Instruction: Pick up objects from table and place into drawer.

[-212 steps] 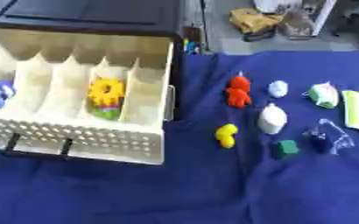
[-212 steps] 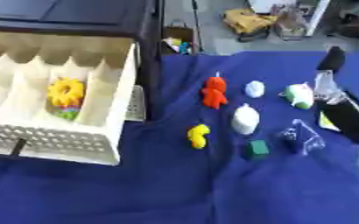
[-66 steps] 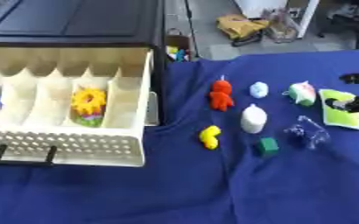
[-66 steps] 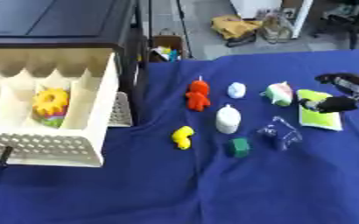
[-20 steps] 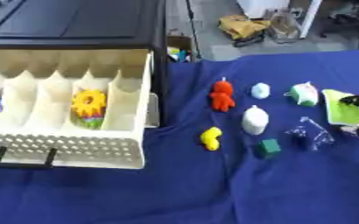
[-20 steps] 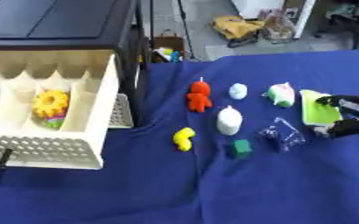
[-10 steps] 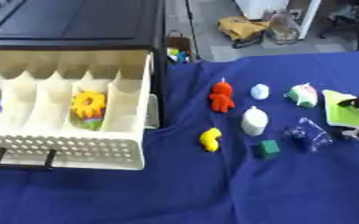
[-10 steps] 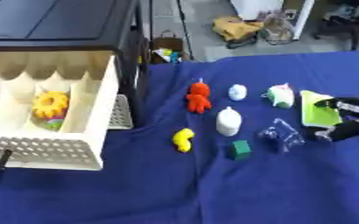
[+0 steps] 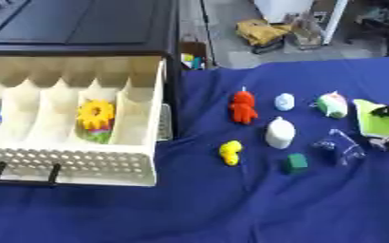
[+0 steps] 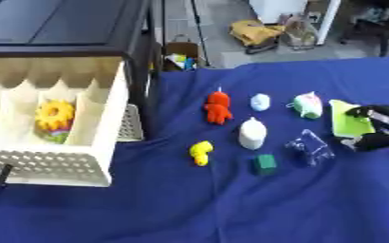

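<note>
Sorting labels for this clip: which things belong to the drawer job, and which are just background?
Job: drawer, red figure, yellow toy, white bottle, green cube, clear piece, green pad, right hand.
Background: blue cloth, yellow bag on the floor.

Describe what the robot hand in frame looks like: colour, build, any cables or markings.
Only the right robot hand shows, at the right edge by the flat lime-green pad on the blue tablecloth. It is black, with slim segmented fingers and lighter silver-grey patches near the fingertips. No cables or markings can be made out. No arm shows, and the left robot hand is out of view.
</note>
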